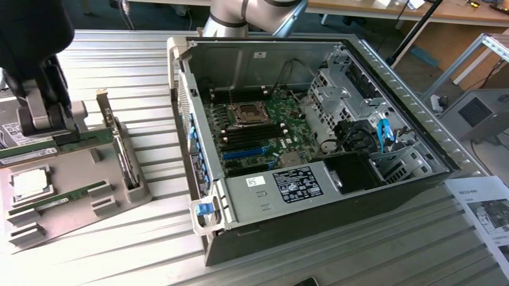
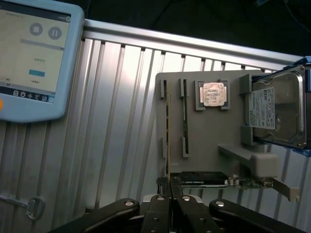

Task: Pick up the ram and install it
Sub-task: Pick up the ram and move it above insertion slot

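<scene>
Your black two-fingered gripper (image 1: 49, 128) (image 2: 170, 187) is held high over the flat grey parts tray (image 1: 87, 179) (image 2: 214, 141), at the exterior view's left of the open black desktop computer case (image 1: 318, 238). Its fingers are pressed almost together, and they appear to pinch the long, thin green ram stick (image 1: 83, 141) (image 2: 167, 131) by its upper edge. That stick hangs in the air above the tray's outermost slot, along the tray's edge. It has left the slot.

The second ram stick (image 1: 59, 199) (image 2: 184, 116), green and just as narrow, rests in the neighbouring slot, apart from the fingers. Just beside it, in a square pocket, lies the square silvery processor chip (image 1: 30, 182) (image 2: 213, 93).

A larger expansion card with a metal end bracket (image 1: 123, 158) (image 2: 201, 179) stands upright along the tray's side nearest the case. In the wrist view you also see a silver boxy hard drive (image 2: 279, 109) held at one end of the tray.

Tray and case both rest on the ribbed silvery metal table (image 1: 143, 65) (image 2: 116, 121). Inside the case the green motherboard (image 1: 275, 119) lies flat, with a square metal processor socket (image 1: 248, 111) and a row of long black memory slots (image 1: 258, 134) just beside it.

A pale blue touchscreen pendant (image 2: 29, 58) lies on the table well apart from the tray. A white printed sheet (image 1: 485, 208) lies at the exterior view's right of the case.
</scene>
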Controlling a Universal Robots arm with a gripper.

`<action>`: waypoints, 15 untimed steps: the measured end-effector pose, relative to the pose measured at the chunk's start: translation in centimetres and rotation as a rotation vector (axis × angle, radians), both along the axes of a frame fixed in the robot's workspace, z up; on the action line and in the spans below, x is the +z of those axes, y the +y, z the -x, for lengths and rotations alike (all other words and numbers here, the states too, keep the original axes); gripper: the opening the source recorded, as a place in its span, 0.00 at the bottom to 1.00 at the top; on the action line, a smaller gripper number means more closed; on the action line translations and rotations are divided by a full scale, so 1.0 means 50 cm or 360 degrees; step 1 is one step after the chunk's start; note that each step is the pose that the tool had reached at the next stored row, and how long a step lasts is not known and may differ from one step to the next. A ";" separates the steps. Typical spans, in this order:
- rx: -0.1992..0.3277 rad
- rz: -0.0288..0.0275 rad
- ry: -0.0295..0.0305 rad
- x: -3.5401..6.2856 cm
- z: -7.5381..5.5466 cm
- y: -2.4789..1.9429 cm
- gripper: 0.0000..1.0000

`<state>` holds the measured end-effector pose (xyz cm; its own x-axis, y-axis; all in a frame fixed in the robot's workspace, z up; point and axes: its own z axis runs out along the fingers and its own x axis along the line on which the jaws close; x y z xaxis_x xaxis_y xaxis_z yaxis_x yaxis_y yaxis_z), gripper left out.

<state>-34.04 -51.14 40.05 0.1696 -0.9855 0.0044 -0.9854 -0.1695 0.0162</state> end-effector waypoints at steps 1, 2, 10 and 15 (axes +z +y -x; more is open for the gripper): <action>0.0000 -0.00001 0.00019 0.000 -0.005 0.0000 0.12; 0.0000 -0.00002 0.00048 0.001 -0.012 0.0001 0.12; 0.0000 -0.00003 0.00212 0.005 -0.049 0.0000 0.12; 0.0000 0.00000 0.00316 0.008 -0.074 0.0001 0.12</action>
